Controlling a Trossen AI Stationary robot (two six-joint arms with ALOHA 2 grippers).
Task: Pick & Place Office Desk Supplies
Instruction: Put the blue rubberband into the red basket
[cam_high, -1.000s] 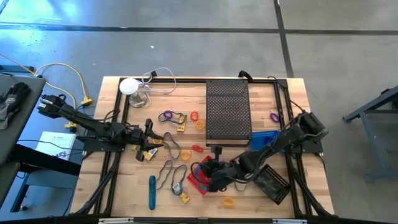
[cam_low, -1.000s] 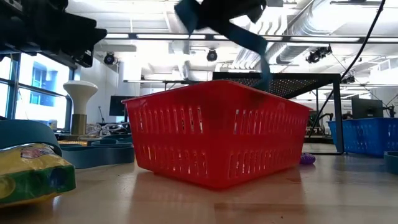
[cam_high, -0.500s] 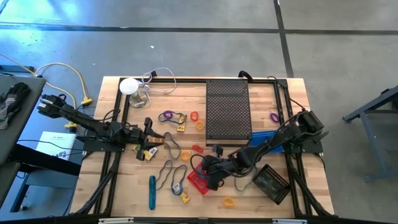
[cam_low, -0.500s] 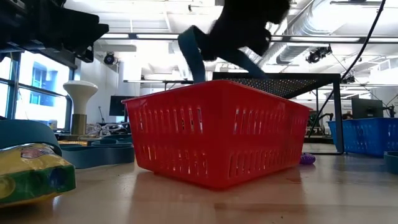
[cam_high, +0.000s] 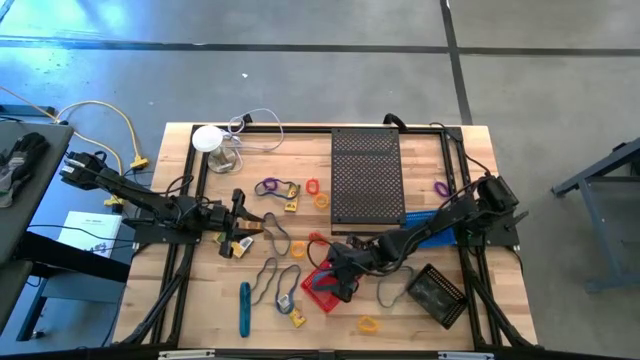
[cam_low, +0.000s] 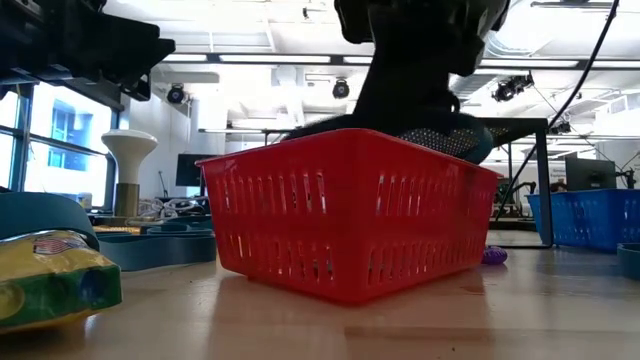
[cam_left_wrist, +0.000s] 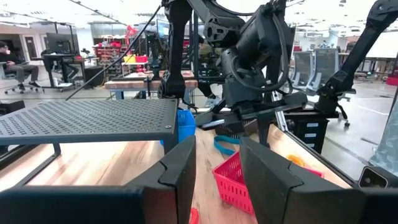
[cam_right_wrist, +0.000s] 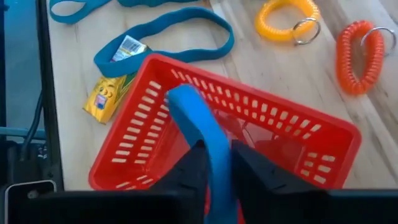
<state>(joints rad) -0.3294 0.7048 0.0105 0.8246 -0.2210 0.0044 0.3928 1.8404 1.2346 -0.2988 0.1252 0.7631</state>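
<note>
My right gripper (cam_high: 335, 275) hangs over the red basket (cam_high: 320, 288), slanting down, shut on a blue elastic band (cam_right_wrist: 198, 118) whose loop reaches into the basket (cam_right_wrist: 261, 143). In the low view the gripper's dark body (cam_low: 410, 60) stands just above the basket's rim (cam_low: 350, 150). My left gripper (cam_left_wrist: 217, 168) waits open at the table's left (cam_high: 243, 220), pointing level toward the right, with nothing between its fingers. Loose supplies lie on the table: a teal stick (cam_high: 245, 308), purple loops (cam_high: 268, 187) and a yellow packet (cam_right_wrist: 109, 93) inside a blue loop (cam_right_wrist: 161, 43). My right gripper pinches the blue band (cam_right_wrist: 216, 163) between its two fingers, flat sides against the pads. The fingers come from above, slanting down toward the table's left. The band arches out past the fingertips, and its bend (cam_right_wrist: 183, 99) stands over the basket's inside, clear of the table.
A black perforated tray (cam_high: 367, 180) stands at the far middle, with a white round object with a cable (cam_high: 208, 138) at the far left. A blue basket (cam_high: 428, 218) and a black basket (cam_high: 437, 292) are at the right. Yellow (cam_right_wrist: 283, 22) and orange (cam_right_wrist: 357, 53) coil rings lie beside the red basket.
My right gripper has sunk toward the red basket, shifted a little toward the table's right and rolled its wrist. The blue band, which hung above the basket's rim before, now reaches down into the basket.
</note>
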